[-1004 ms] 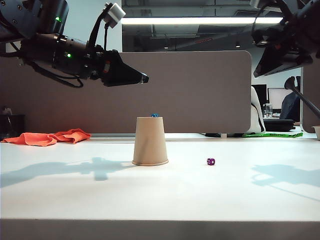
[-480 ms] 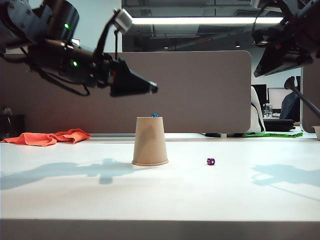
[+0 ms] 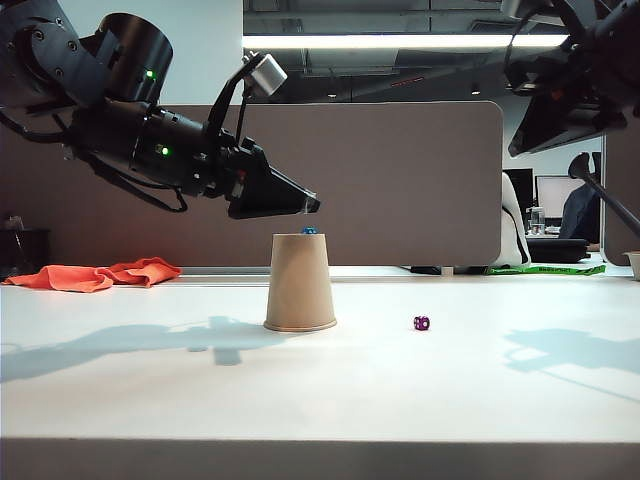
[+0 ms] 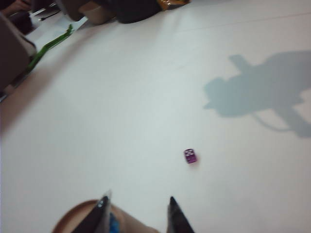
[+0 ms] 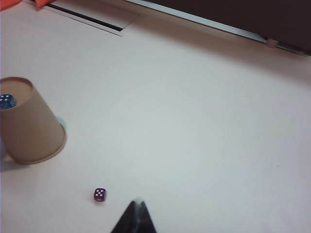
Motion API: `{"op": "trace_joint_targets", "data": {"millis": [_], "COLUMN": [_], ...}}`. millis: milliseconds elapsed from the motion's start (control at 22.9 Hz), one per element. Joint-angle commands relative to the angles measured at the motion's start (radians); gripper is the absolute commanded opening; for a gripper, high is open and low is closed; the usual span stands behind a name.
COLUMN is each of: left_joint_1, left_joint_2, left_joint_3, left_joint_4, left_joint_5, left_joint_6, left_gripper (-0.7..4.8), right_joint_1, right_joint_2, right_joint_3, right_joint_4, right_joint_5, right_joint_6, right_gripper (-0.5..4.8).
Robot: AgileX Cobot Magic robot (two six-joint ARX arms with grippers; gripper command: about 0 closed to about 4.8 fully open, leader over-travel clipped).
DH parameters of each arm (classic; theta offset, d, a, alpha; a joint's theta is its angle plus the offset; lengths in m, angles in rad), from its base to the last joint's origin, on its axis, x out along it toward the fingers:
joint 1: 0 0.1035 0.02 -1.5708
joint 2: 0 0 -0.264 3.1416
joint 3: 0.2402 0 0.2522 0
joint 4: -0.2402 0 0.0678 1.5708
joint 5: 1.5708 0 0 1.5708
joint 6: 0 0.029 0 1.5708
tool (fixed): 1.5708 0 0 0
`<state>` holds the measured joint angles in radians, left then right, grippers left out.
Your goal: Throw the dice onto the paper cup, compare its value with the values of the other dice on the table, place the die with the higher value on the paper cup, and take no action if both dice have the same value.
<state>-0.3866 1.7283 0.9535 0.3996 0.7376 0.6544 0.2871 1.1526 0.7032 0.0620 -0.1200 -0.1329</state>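
The tan paper cup (image 3: 300, 282) stands upside down on the white table. The blue dice (image 3: 310, 230) lies on its upturned base. My left gripper (image 3: 312, 206) hovers just above the cup's top with its jaws open. In the left wrist view, the left gripper (image 4: 137, 201) has its fingers on either side of the blue dice (image 4: 114, 225), over the cup (image 4: 73, 221). The purple other dice (image 3: 422, 323) rests on the table right of the cup. My right gripper (image 5: 137, 204) is shut and empty, raised at the upper right (image 3: 515, 148). Its view shows the cup (image 5: 31, 131), the blue dice (image 5: 7, 101) and the purple dice (image 5: 100, 194).
An orange cloth (image 3: 100, 274) lies at the back left of the table. A grey partition (image 3: 400, 180) runs along the far edge. A green strip (image 3: 545, 268) lies at the back right. Both arms cast shadows on the table.
My left arm has swung down and to the right, bringing its gripper from high left of the cup to just over the cup's top. Both dice, the cup and the right arm stayed still.
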Motion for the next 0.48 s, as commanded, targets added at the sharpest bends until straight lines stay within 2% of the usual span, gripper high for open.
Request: {"op": "trace_joint_targets", "data": {"millis": [44,480], "left_joint_1": [0.0,0.0], "left_joint_2": [0.01,0.089], "left_joint_3": [0.005,0.079], "left_joint_4": [0.039,0.058], "left_joint_5": [-0.028,-0.072], "left_joint_6": [-0.001,-0.068], "left_gripper": [1.52,1.52], "right_joint_1": [0.0,0.0], "right_joint_2": [-0.002,-0.002], "right_joint_3": [0.004,0.004], "right_joint_4": [0.008,0.009], "right_joint_5": [-0.013,-0.013], "right_joint_6": [-0.002,-0.002], "right_gripper": [-0.01,-0.01]}}
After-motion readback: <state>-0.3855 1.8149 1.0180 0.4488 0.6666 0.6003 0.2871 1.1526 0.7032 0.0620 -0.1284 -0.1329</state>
